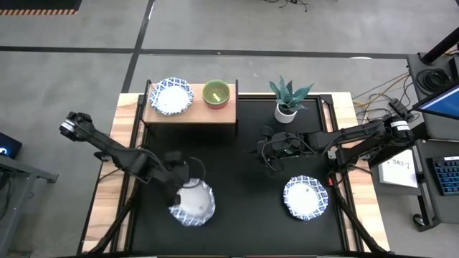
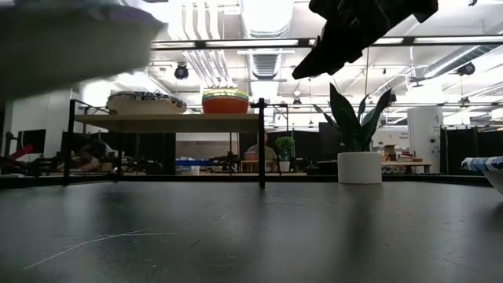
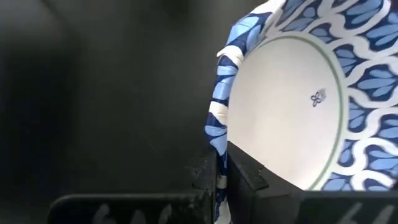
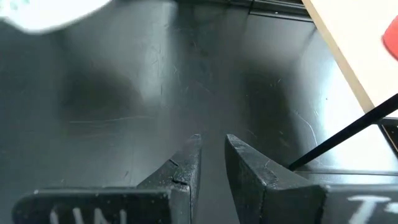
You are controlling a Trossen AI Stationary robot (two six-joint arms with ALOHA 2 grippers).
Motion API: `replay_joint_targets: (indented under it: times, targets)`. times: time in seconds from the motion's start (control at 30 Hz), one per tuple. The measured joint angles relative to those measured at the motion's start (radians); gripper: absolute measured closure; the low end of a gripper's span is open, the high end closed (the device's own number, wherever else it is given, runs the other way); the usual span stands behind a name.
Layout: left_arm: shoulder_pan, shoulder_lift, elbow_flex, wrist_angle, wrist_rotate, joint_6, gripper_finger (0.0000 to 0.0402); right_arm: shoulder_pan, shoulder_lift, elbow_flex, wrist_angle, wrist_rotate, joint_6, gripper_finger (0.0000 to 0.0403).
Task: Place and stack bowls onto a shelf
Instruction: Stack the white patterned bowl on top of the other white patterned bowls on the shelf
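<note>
— Left pincer (image 1: 181, 188)? 
— Clamped on the rim of a blue-patterned white bowl (image 1: 193, 203), near the front left of the black tabletop (image 1: 244, 172). Rim pinched between the dark fingers (image 3: 245, 177) in the wrist view, bowl tilted there. Looks raised in the low view, a big pale blur at upper left.

— And the right pincer (image 1: 267, 154)? 
— Hanging over the middle of the tabletop, holding nothing. Fingertips close together with a narrow gap, not quite touching.

— Other bowls? 
— One more patterned bowl (image 1: 307, 198) lying at front right, apart from both pincers. On the wooden shelf (image 1: 191, 113) at the back left: a third patterned bowl (image 1: 171, 96) on its left part, a yellow-green bowl (image 1: 216, 93) just beside it. Only a thin strip at the right end of the board bare.

— Anything else? 
— Small white pot with a green plant (image 1: 287, 100), right of the shelf.
</note>
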Motion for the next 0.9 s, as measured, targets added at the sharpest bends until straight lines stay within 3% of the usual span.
replay_joint_targets:
  times: [0.1, 0.27, 0.4, 0.6, 0.73, 0.9]
  targets:
    - [0.010, -0.056, 0.124, -0.117, -0.199, 0.021, 0.0401, 0.000, 0.000, 0.000, 0.001, 0.000, -0.002, 0.0342]
    - [0.114, -0.121, 0.352, -0.405, -0.568, -0.090, 0.0401, 0.000, 0.000, -0.001, 0.003, 0.000, -0.003, 0.0342]
    - [0.294, -0.144, 0.490, -0.547, -0.691, -0.105, 0.0401, 0.000, 0.000, -0.001, 0.009, 0.000, 0.000, 0.0342]
    - [0.668, -0.150, 0.597, -0.551, -0.674, 0.048, 0.0402, 0.000, 0.000, -0.001, 0.009, 0.001, 0.031, 0.0342]
    - [0.904, -0.141, 0.601, -0.526, -0.537, 0.159, 0.0401, 0.000, 0.000, -0.001, 0.009, 0.001, 0.042, 0.0342]
    - [1.114, -0.116, 0.589, -0.506, -0.364, 0.264, 0.0401, 0.000, 0.000, -0.001, 0.009, 0.001, 0.053, 0.0342]
